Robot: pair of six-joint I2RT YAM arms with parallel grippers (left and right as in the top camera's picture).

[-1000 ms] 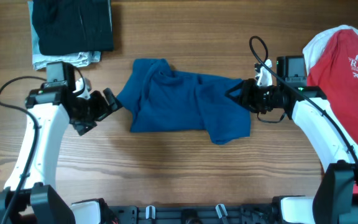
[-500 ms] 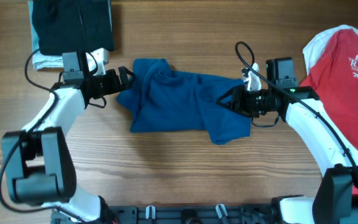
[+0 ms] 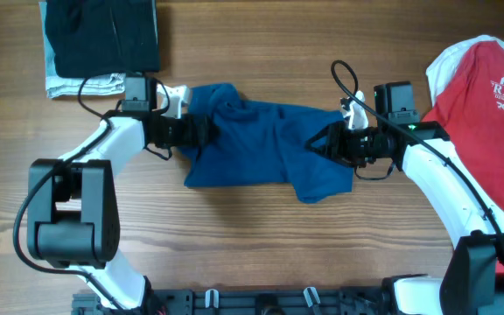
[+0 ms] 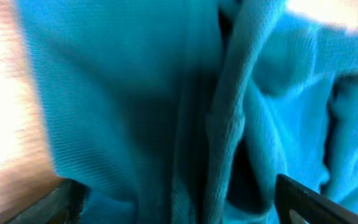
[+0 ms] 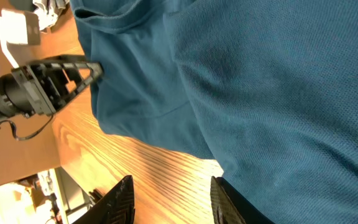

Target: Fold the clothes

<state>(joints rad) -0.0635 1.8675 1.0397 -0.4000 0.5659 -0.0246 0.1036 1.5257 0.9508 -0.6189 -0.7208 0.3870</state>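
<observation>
The dark blue shirt (image 3: 261, 144) lies crumpled in the middle of the table. My left gripper (image 3: 201, 131) is at the shirt's left edge. In the left wrist view (image 4: 179, 211) its jaws stand wide apart with folds of blue fabric (image 4: 166, 93) between them. My right gripper (image 3: 326, 142) is at the shirt's right edge, open. In the right wrist view (image 5: 173, 205) bare wood shows between its fingers and the shirt's hem (image 5: 260, 124) lies against the right finger. A red T-shirt with white print (image 3: 484, 87) lies at the far right.
A folded black piece (image 3: 103, 35) lies on a pale grey piece (image 3: 81, 85) at the back left corner. The table (image 3: 234, 236) is wood. The left gripper also shows in the right wrist view (image 5: 61, 78).
My left arm has swung right, from left of the shirt onto its left edge. My right gripper has moved slightly left onto the shirt's right edge, then held still.
</observation>
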